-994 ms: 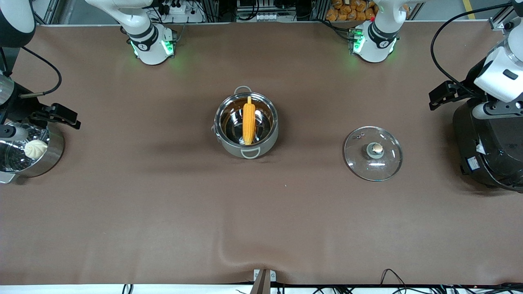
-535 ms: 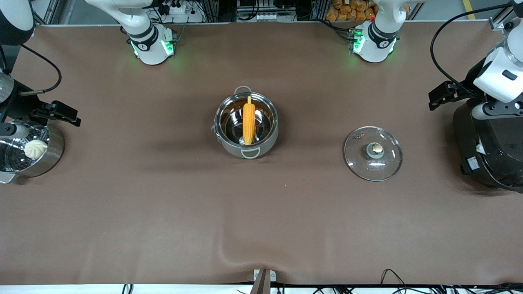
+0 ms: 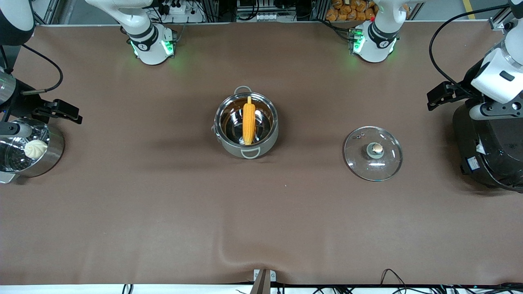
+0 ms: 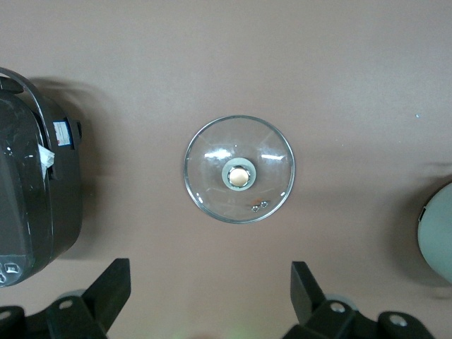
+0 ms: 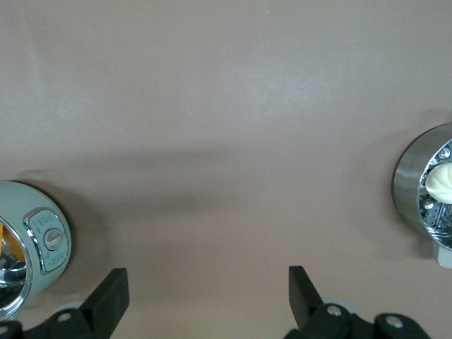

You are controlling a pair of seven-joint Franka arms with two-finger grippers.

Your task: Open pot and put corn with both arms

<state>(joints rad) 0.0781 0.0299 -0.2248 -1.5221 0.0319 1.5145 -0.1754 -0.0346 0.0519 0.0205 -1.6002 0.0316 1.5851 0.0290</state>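
Note:
The steel pot (image 3: 270, 143) stands open at the table's middle, with the corn (image 3: 249, 122) lying in it, one end propped on the rim. Its glass lid (image 3: 386, 163) lies flat on the table toward the left arm's end, bronze knob up. My left gripper (image 4: 210, 296) is open and empty, high over the table, with the lid (image 4: 212, 159) below it. My right gripper (image 5: 208, 296) is open and empty, high over bare table between the pot (image 5: 32, 244) and the steamer.
A steel steamer pot (image 3: 55, 151) with a white bun (image 3: 35, 148) stands at the right arm's end; it also shows in the right wrist view (image 5: 413, 183). A big black rice cooker (image 3: 488, 155) stands at the left arm's end. The brown cloth has a wrinkle near the front edge.
The right arm's hand has drifted very slightly. Pot, corn and lid have not moved.

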